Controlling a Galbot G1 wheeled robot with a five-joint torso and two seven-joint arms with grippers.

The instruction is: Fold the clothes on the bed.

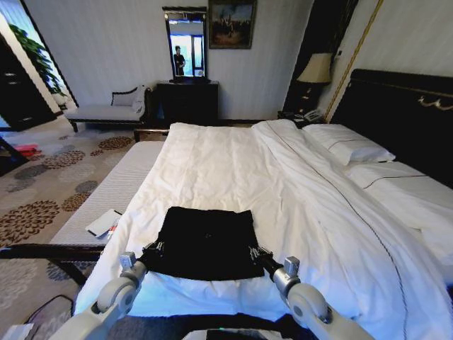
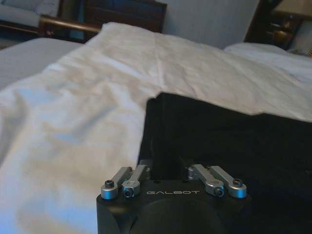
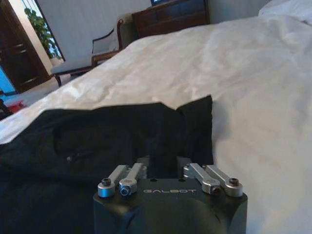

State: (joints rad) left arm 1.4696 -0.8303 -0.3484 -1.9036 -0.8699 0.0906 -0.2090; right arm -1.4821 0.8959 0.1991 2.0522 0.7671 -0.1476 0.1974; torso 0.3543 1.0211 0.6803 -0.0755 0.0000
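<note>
With my left gripper (image 1: 152,249) and right gripper (image 1: 256,253) at the near corners of the clothes (image 1: 205,241), lying near the bed's (image 1: 233,163) foot edge, fingers partly open, any finger motion indiscernible, I should lift both evenly

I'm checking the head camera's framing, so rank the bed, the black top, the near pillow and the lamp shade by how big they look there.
1. bed
2. black top
3. near pillow
4. lamp shade, which stands farthest from the camera, so its small look is partly distance.
</note>
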